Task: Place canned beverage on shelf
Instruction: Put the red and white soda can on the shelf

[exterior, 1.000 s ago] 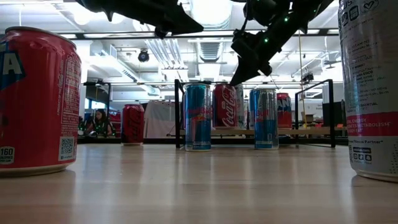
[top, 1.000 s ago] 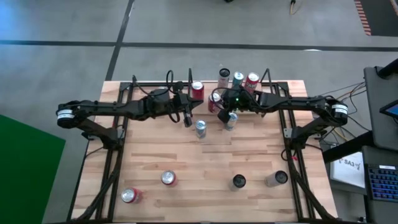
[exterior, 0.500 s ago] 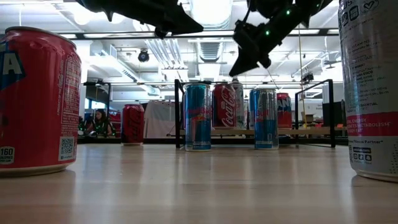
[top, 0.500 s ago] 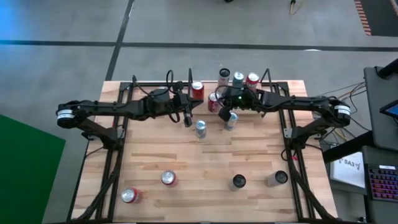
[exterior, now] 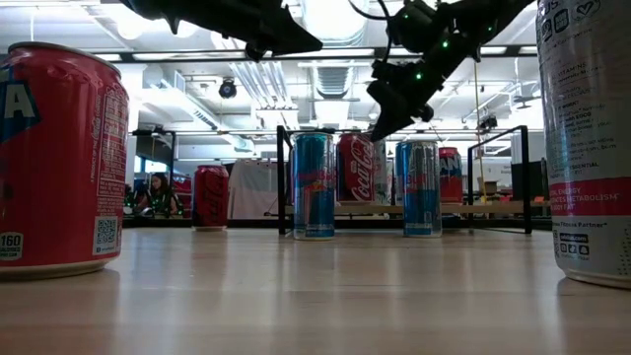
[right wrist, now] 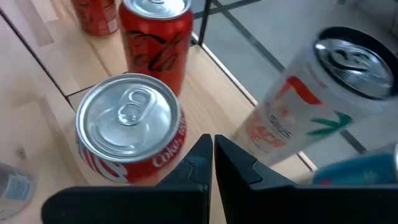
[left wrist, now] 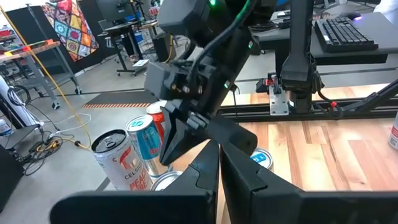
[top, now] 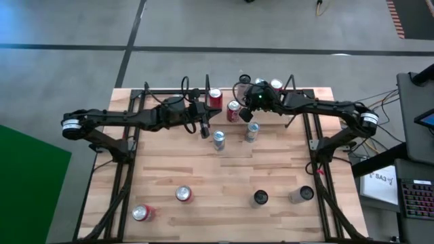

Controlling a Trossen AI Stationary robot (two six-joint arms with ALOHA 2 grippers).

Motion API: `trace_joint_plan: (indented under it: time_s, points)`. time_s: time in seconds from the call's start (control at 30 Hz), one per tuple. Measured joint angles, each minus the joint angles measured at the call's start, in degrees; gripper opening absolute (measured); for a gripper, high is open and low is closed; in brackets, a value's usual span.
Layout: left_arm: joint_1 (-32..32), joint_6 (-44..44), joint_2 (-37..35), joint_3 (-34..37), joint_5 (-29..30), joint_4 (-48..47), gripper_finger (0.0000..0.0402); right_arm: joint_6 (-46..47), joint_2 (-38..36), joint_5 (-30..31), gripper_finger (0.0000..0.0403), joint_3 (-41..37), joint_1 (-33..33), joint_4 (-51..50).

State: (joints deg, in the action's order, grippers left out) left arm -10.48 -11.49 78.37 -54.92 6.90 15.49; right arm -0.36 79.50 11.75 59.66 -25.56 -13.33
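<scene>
The shelf stands at the table's far middle, a low light-wood board between thin black posts. On it stand a red Coke can, a second red can, a white can and a teal can. My right gripper hovers shut just above and beside the near Coke can, touching nothing. My left gripper waits shut in the air left of it. Two tall blue cans stand upright on the table in front of the shelf.
A red can stands on the table left of the shelf. Near the front edge stand two red cans, a dark can and a silver can. Bare planks lie in the table's middle.
My right gripper has swung toward the table's far edge, from over the right blue can to over the Coke can on the shelf, and has stayed shut. No can has moved.
</scene>
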Motion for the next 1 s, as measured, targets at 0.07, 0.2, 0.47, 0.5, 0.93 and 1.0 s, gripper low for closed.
trace_joint_plan:
  time_s: [0.07, 0.2, 0.47, 0.5, 0.93, 1.0]
  points:
    - [0.00, 0.00, 0.00, 0.00, 0.00, -0.02, 0.0000, -0.73, 0.59, -0.13, 0.0009, 0.00, 0.02, 0.78]
    - [-0.03, -0.02, 0.00, 0.67, 0.02, -0.03, 0.0000, -0.72, 0.86, -0.16, 0.0009, 0.00, 0.21, 0.50]
    - [-0.11, 0.57, 0.02, 2.36, 3.30, -1.50, 0.0000, -0.64, 0.79, -0.48, 0.0009, 0.00, 2.23, 0.11]
    - [-0.12, 0.76, 0.02, 2.36, 3.67, -2.00, 0.0000, -0.55, 0.79, -0.82, 0.0009, 0.00, 2.41, 0.11]
    - [-0.15, 1.55, 0.02, 2.36, 4.57, -2.75, 0.0000, 2.32, 0.49, -1.70, 0.0009, 0.00, 4.67, -1.72]
    - [-0.15, 1.70, 0.02, 2.36, 4.57, -2.75, 0.0000, 2.79, 0.24, -1.70, 0.0009, 0.00, 4.74, -2.24]
